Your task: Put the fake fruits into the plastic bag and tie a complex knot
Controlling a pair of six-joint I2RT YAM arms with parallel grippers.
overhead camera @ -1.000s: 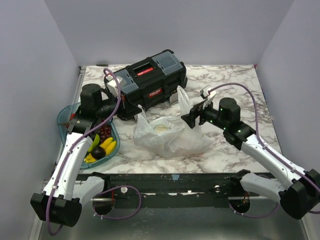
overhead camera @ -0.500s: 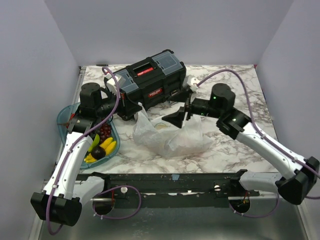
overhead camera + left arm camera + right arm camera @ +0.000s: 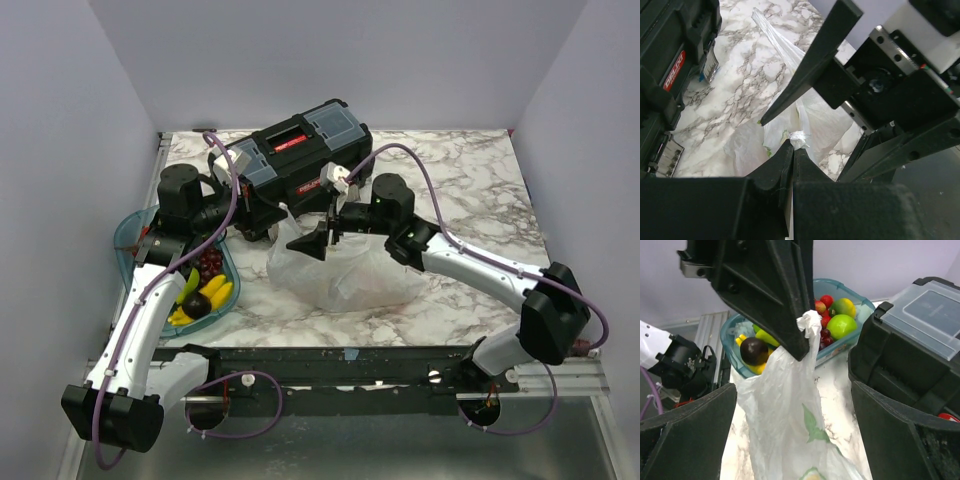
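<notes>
The two black fingers (image 3: 777,167) of the left gripper (image 3: 792,146) were pressed together, and they pinched a small crumpled tip of the thin, translucent whitish plastic bag (image 3: 350,275). This tip was held up in the air. The film hung down from it to the body of the bag, which lay about in the middle of the white marble-patterned table (image 3: 470,185), just on the near side of the black toolbox with grey-blue lids (image 3: 300,160). In the right wrist view, a green leaf print showed on the film.

The fingers (image 3: 687,432) of the right gripper (image 3: 313,240) were spread wide, one on each side of the hanging film, and they gripped nothing. I could not tell if they touched the plastic. The right arm reached from the near right corner, over the bag, toward the left.

The fake fruits (image 3: 840,322), small glossy plastic pieces in yellow, green, red and dark purple, lay together in the teal oval tray (image 3: 125,235). The tray stood at the left edge of the table, beside the left arm and apart from the bag. I could not tell whether any fruit was inside the bag.
</notes>
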